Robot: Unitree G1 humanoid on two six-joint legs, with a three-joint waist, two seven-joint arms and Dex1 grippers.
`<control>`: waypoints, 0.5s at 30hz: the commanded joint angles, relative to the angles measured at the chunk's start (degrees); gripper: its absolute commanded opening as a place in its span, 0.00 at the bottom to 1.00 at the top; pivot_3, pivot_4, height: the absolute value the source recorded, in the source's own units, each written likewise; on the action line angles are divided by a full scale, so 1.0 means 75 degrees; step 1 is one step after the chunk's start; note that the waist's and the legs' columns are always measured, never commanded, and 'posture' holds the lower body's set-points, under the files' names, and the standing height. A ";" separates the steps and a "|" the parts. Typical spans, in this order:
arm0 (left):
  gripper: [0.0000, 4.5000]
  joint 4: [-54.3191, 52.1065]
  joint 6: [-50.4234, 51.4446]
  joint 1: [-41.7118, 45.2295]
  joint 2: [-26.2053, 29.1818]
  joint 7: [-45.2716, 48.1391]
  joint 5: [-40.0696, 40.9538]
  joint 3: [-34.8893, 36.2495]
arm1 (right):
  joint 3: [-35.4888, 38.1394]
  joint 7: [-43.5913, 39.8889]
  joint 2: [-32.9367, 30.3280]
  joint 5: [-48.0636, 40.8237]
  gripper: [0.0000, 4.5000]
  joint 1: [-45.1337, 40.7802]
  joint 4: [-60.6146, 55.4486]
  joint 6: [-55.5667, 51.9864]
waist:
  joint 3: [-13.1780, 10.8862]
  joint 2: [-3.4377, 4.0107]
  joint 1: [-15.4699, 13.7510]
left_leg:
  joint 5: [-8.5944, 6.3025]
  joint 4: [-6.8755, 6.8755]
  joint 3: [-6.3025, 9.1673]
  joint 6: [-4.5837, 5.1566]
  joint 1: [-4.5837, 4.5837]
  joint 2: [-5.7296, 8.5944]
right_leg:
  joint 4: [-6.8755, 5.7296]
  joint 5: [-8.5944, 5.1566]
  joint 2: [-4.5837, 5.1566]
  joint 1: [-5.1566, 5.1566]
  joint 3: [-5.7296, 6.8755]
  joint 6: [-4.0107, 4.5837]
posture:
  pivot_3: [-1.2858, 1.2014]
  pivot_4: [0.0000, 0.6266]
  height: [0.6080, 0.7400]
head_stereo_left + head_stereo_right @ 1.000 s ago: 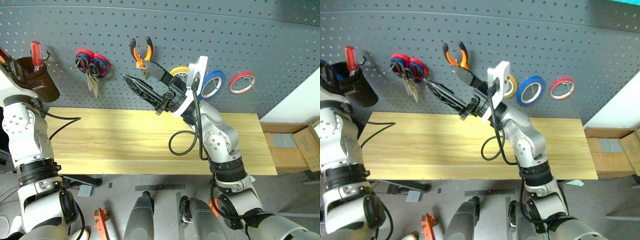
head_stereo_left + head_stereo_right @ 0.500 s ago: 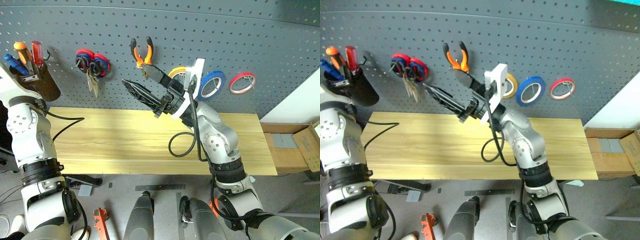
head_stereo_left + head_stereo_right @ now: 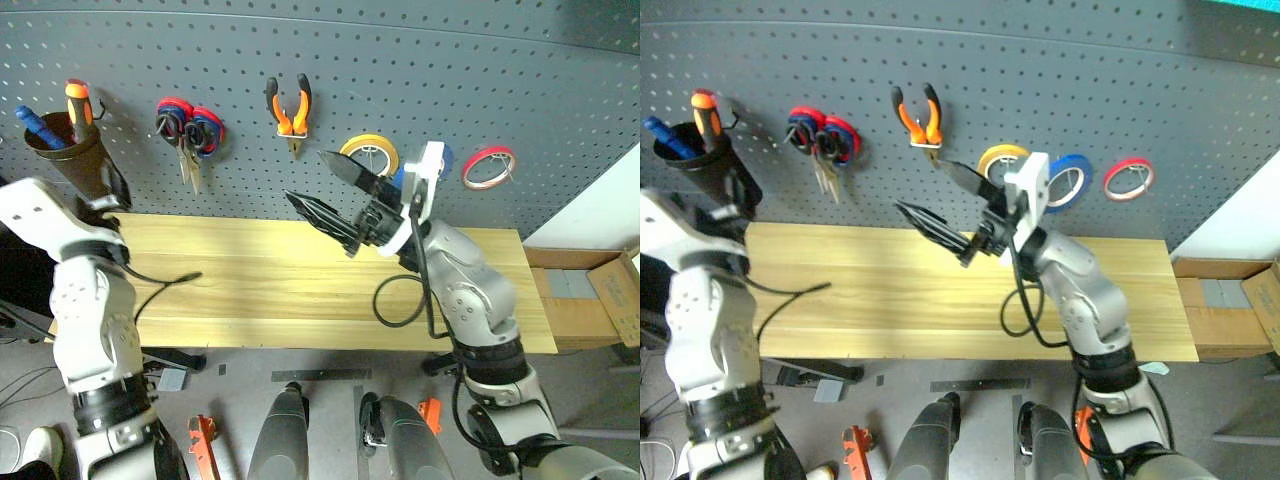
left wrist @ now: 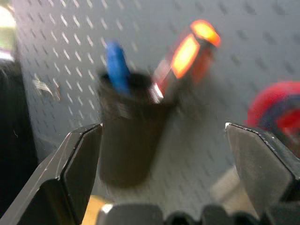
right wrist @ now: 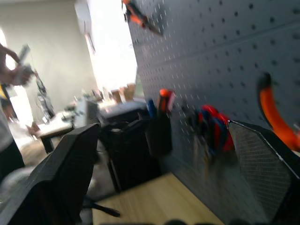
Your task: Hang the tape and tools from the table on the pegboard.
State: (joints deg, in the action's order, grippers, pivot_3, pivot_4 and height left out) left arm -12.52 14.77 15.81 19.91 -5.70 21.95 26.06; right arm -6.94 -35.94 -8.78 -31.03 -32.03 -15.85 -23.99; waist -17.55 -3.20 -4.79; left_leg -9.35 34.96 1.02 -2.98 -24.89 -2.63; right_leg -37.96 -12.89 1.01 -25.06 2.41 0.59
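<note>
Now, your left gripper (image 4: 164, 136) sits just in front of the black cup (image 3: 72, 160) on the pegboard (image 3: 450, 70), with its jaws spread wide and nothing in them. The screwdriver (image 3: 78, 100) with the orange-and-black handle stands in that cup, next to a blue thing (image 3: 32, 118). So this step looks like letting go and getting out of the way.

Pull that hand straight back from the cup. Keep the jaws wide so no finger catches the rim or the handle. Go slow, because a bump could tip the cup off its hook.

Your right gripper (image 3: 322, 188) is also spread wide and holds nothing. It hangs over the table (image 3: 250, 280), just below the orange pliers (image 3: 291, 105) and close to the yellow roll (image 3: 368, 140). Bring it down and toward you, not up, so you don't knock them loose.

The blue tape (image 3: 1084, 175) hangs between the yellow roll and the red roll (image 3: 490, 150). The scissors (image 3: 186, 135) hang in a bunch between the cup and the pliers; I cannot pick out the black-handled pair in it. To me the job looks almost done, so take one careful look along the table top before you stop
</note>
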 commanded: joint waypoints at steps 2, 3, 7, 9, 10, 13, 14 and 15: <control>0.99 -0.1271 0.1096 -0.0767 -0.0806 -0.0191 0.0001 -0.1217 | 0.0103 0.0771 -0.0455 0.0827 1.00 0.1112 -0.0724 0.0082 | 0.0054 0.0008 -0.0040 | 0.0003 0.0001 -0.0003 0.0005 0.0000 -0.0001 | 0.0004 -0.0001 0.0000 0.0001 0.0001 -0.0001 | 0.60 0.35 1.00; 0.99 -0.1260 0.1279 -0.0846 -0.1013 -0.0252 -0.0083 -0.1477 | 0.0165 0.1046 -0.0501 0.1044 1.00 0.1377 -0.0703 0.0087 | 0.0078 0.0011 -0.0043 | 0.0005 0.0003 -0.0006 0.0008 0.0001 0.0000 | 0.0004 -0.0002 0.0000 0.0004 -0.0002 -0.0002 | 0.60 0.35 1.00; 0.99 -0.0794 0.1526 -0.0923 -0.1527 -0.0348 -0.0629 -0.2290 | 0.0439 0.2244 -0.0462 0.2070 1.00 0.2123 -0.0245 0.0332 | 0.0158 0.0016 -0.0034 | 0.0010 0.0017 -0.0027 0.0015 0.0012 0.0010 | 0.0001 0.0002 -0.0012 0.0017 0.0000 -0.0007 | 0.59 0.33 1.00; 0.99 -0.0516 0.1500 -0.0905 -0.1646 -0.0313 -0.0809 -0.2464 | 0.0534 0.2962 -0.0455 0.2669 1.00 0.2199 0.0065 0.0185 | 0.0168 0.0021 0.0032 | 0.0013 0.0020 -0.0042 0.0020 0.0013 0.0009 | 0.0006 0.0023 -0.0021 0.0014 -0.0003 -0.0005 | 0.58 0.32 1.00; 0.99 -0.0315 0.1417 -0.0886 -0.1645 -0.0239 -0.0933 -0.2566 | 0.0597 0.3359 -0.0419 0.2976 1.00 0.2221 0.0258 0.0201 | 0.0197 0.0036 0.0055 | 0.0013 0.0021 -0.0046 0.0021 0.0014 0.0007 | 0.0008 0.0030 -0.0022 0.0013 -0.0003 -0.0004 | 0.58 0.32 1.00; 0.99 0.0560 0.1131 -0.0749 -0.1695 -0.0078 -0.1295 -0.2832 | 0.0772 0.4001 -0.0414 0.3403 1.00 0.2329 0.0725 -0.0338 | 0.0270 0.0079 0.0070 | 0.0014 0.0021 -0.0055 0.0023 0.0017 0.0004 | 0.0008 0.0032 -0.0029 0.0010 -0.0003 0.0000 | 0.57 0.33 1.00; 0.99 0.0746 0.1026 -0.0720 -0.1706 -0.0033 -0.1381 -0.2867 | 0.0811 0.4073 -0.0414 0.3459 1.00 0.2377 0.0812 -0.0420 | 0.0279 0.0083 0.0071 | 0.0015 0.0021 -0.0057 0.0024 0.0017 0.0003 | 0.0008 0.0032 -0.0033 0.0010 -0.0005 0.0001 | 0.57 0.32 1.00; 0.99 0.0940 0.0934 -0.0694 -0.1670 0.0035 -0.1500 -0.2938 | 0.0865 0.4154 -0.0440 0.3560 1.00 0.2464 0.0956 -0.0325 | 0.0283 0.0083 0.0072 | 0.0017 0.0020 -0.0059 0.0026 0.0017 0.0001 | 0.0008 0.0031 -0.0039 0.0008 -0.0008 0.0002 | 0.57 0.32 1.00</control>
State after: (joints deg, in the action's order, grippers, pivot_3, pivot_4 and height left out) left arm -5.93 23.88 9.92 7.32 -6.36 12.42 4.61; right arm -1.51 -6.04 -12.12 -5.44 -14.04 -8.46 -26.53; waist -15.42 -2.58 -4.25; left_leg -9.22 35.11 0.56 -2.78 -24.77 -2.64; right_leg -37.87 -12.66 0.69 -25.00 2.33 0.60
